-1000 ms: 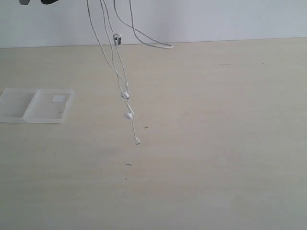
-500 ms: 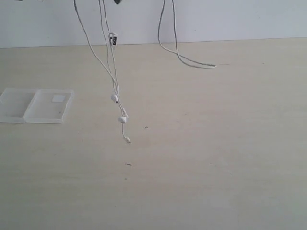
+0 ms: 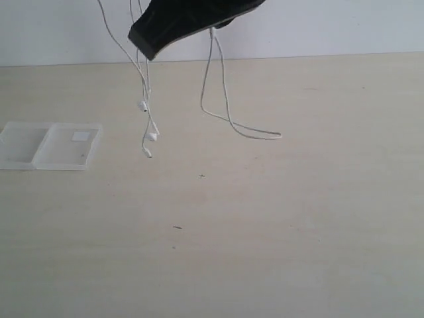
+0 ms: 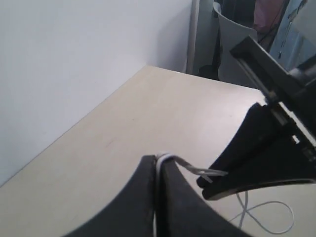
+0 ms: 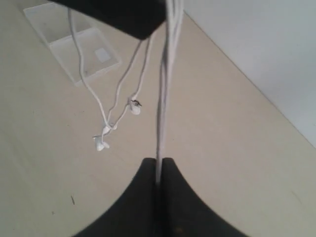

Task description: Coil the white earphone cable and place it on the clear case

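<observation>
White earphone cable (image 3: 202, 106) hangs upper centre, left gripper (image 4: 157, 163) and right gripper (image 5: 159, 165) each pinched tight on it; coiling seems under way. Next: gather loops toward clear case (image 3: 50, 146), middle left.

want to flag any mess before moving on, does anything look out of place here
The white earphone cable is uncoiled: loose strands hang from the left hand and right hand, earbuds dangling over the table. The clear case has no cable on it.
</observation>
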Motion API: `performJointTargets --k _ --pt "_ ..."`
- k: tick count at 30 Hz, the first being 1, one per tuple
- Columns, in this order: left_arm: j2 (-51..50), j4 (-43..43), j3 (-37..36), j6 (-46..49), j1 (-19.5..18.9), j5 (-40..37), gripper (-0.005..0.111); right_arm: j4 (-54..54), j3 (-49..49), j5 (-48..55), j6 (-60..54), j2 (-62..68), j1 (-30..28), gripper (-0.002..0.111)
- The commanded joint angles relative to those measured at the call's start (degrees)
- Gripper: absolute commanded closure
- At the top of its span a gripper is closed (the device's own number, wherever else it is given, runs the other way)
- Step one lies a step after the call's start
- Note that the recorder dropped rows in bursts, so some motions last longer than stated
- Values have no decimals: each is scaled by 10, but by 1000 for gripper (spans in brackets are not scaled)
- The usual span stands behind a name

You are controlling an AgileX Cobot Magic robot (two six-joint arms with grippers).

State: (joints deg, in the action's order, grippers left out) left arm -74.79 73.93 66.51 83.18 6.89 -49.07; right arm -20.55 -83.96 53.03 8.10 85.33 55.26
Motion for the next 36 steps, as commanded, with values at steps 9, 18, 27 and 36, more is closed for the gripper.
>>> performJointTargets --k 9,18,27,36 --pt "9 12 14 -12 -4 19 107 66 2 -53 -14 41 0 80" --pt "9 12 14 -10 -4 25 107 65 2 -82 -15 40 0 47" --pt "9 12 14 -10 -4 29 107 14 2 -82 45 16 0 25" --pt "9 12 14 -10 -4 29 107 30 2 -86 88 -35 0 23"
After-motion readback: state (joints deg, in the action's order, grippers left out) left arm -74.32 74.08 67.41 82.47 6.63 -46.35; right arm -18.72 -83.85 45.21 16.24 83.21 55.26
